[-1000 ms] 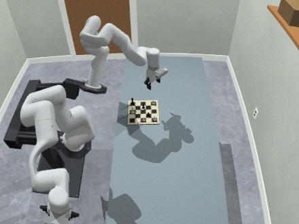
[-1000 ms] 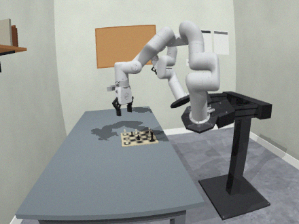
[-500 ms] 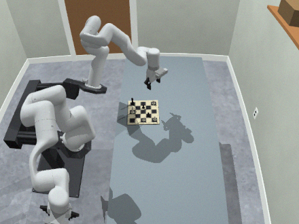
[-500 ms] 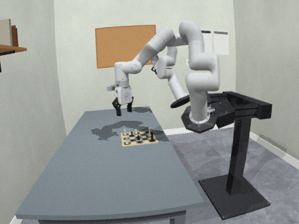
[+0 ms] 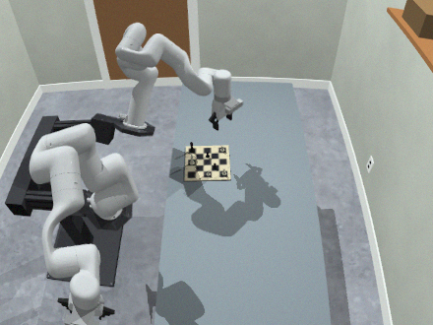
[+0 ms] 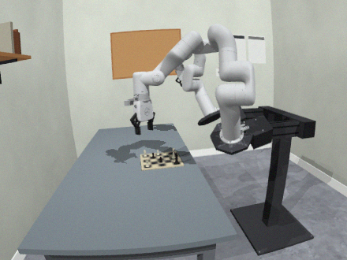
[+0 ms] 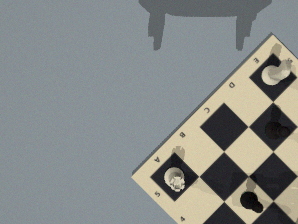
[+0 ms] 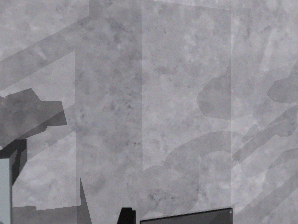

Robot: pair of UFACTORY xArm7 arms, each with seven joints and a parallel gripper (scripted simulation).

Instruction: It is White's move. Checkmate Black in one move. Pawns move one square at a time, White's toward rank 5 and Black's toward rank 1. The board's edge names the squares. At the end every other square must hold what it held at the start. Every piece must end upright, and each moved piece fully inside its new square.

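Blue-grey table (image 5: pixel 246 266) (image 6: pixel 126 197) (image 7: pixel 65 110) beneath chessboard (image 5: pixel 232 180) (image 6: pixel 162 168) (image 7: pixel 224 165).

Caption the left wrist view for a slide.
A white rook stands on the dark A5 corner square of the chessboard, black pieces nearby.

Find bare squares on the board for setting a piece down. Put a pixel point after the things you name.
Row 5's three middle squares (image 5: pixel 222 162) (image 6: pixel 146 159) (image 7: pixel 224 127), between the white rook (image 5: pixel 222 149) (image 6: pixel 147 165) (image 7: pixel 174 178) and white corner piece (image 5: pixel 223 173) (image 6: pixel 144 154) (image 7: pixel 273 75). Crowded: opposite edge, where a tall black piece (image 5: pixel 192 147) (image 6: pixel 177 159) and a white piece (image 5: pixel 192 161) (image 6: pixel 173 154) stand close.
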